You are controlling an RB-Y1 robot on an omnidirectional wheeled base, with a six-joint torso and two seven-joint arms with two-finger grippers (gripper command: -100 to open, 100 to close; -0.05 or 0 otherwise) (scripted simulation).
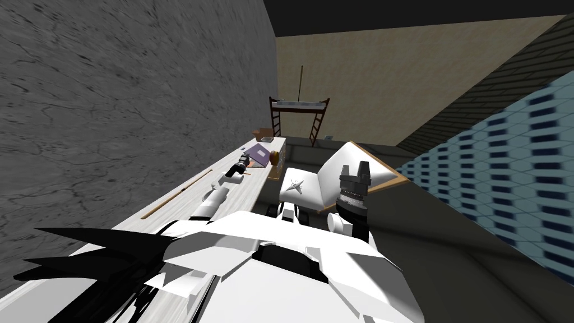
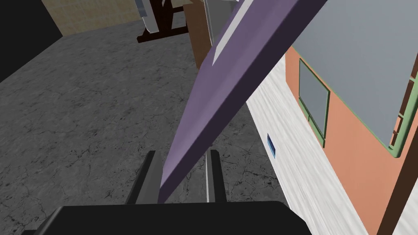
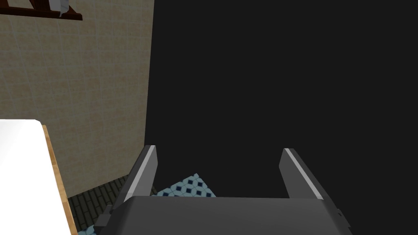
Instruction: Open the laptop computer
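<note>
— Where is the laptop (image 1: 259,154)?

— It is on the long white table (image 1: 249,188) that runs by the grey wall (image 1: 112,112), far along it. In the head view it looks small and purple. A little brown thing (image 1: 274,158) stands just beside it. A thin stick (image 1: 176,196) lies on the table, nearer to me.

— Is anything holding it?

— Yes. My left arm reaches out over the table to it. In the left wrist view the left pincer (image 2: 181,154) is narrow. Its two fingers (image 2: 212,175) press on a corner of the purple lid (image 2: 228,81), one on each side.

— Is the lid up or down?

— Up. It is lifted off the base (image 2: 351,163) and tilted. The head view is too far off to tell what the inside looks like. The left wrist view shows it close. The base is orange, with a grey touch pad (image 2: 313,96) in a green rim. That view also shows a tiny blue mark (image 2: 271,145) on the table, close to the laptop.

— And the other arm?

— The right pincer (image 1: 355,168) is held up, well apart from the table. It is in front of a big white thing (image 1: 336,168) with a wooden edge. In the right wrist view its fingers (image 3: 145,171) stand wide apart.
</note>
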